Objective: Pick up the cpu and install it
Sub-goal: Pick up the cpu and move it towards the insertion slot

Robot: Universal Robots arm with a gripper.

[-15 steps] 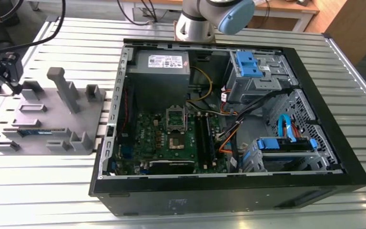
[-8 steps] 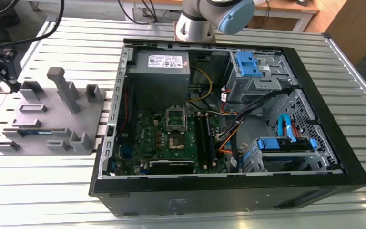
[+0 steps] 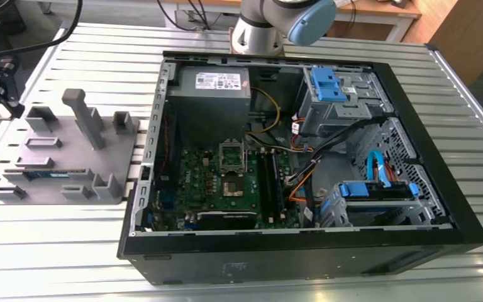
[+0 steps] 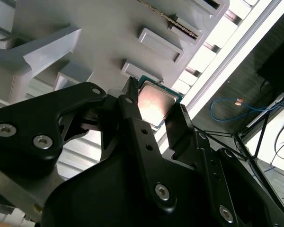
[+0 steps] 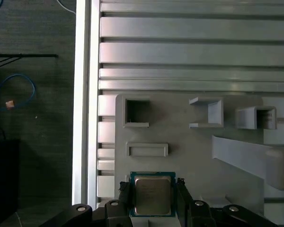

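**A:** Where's the chip right now?

**B:** I see the cpu (image 5: 152,197) held flat, shiny lid up, above the table just past the edge of the grey holder plate (image 5: 194,156), on the side nearest the rim of the slatted table (image 5: 180,52). In the exterior view my gripper (image 3: 5,107) is at the far left, well apart from the open computer case (image 3: 468,233).

**A:** And the jaws?

**B:** Narrow. In both wrist views the 2 fingers (image 5: 125,194) bracket the cpu on 2 opposite edges. I can see no gap on either side, so I read it as held. How firmly, I can't say from here.

**A:** What makes this pick-up go well?

**B:** As I judge it, 3 things.
- 1: I should squeeze only on the green rim, and lightly. A thin board like that could flex or pop out sideways if I overdo it.
- 2: I should keep the fingers centred on those edges. In the first wrist view they look level with each other, which should keep the chip from pivoting.
- 3: I should come away from the plate straight and level. Its raised pockets (image 5: 208,113) stand near, and a tilted chip could catch if I dipped low.

**A:** Anything about the target?

**B:** The socket (image 3: 233,185) sits mid-board inside the case. The chip's orientation in the jaws matters there, so I wouldn't let it twist.
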